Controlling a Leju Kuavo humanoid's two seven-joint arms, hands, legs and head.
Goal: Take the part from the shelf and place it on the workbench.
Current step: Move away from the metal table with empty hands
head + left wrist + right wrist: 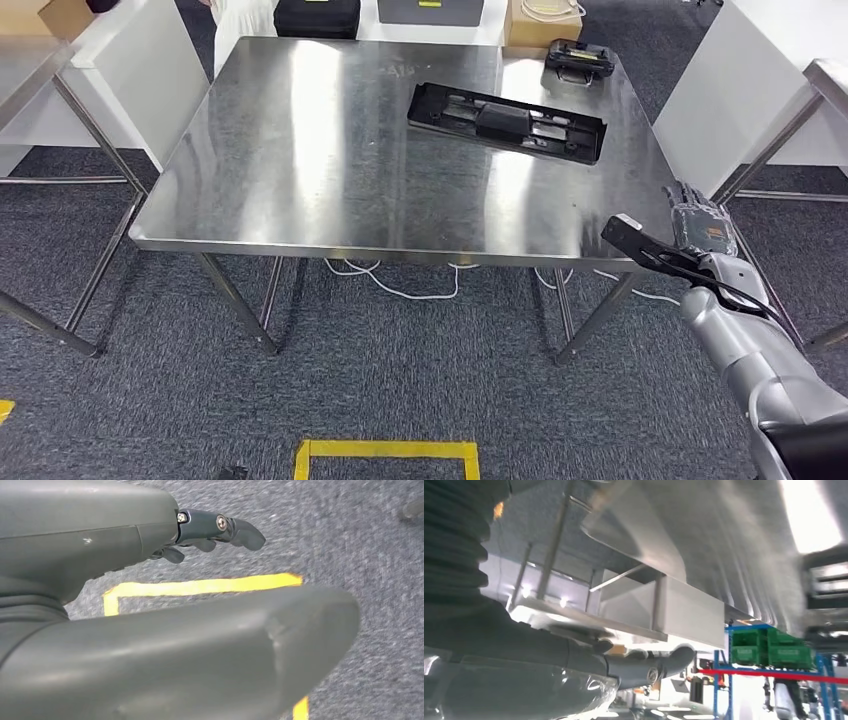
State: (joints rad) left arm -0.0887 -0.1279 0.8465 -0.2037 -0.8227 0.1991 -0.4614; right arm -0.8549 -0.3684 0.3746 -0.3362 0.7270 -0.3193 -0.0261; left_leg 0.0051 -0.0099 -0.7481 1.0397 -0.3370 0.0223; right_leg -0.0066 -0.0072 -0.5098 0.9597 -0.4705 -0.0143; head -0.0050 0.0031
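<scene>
The black part is lying flat on the far right of the steel table. The right hand is hovering at the table's near right corner, well apart from the part, its fingers loosely apart on nothing. The left hand is hanging over the carpet and yellow floor tape, fingers spread and empty.

Grey carpet floor w/ yellow tape outline near bottom edge, white cable under steel surface, white tables either side, cardboard box beyond far edge, blue rack w/ green bins, bright ceiling light
</scene>
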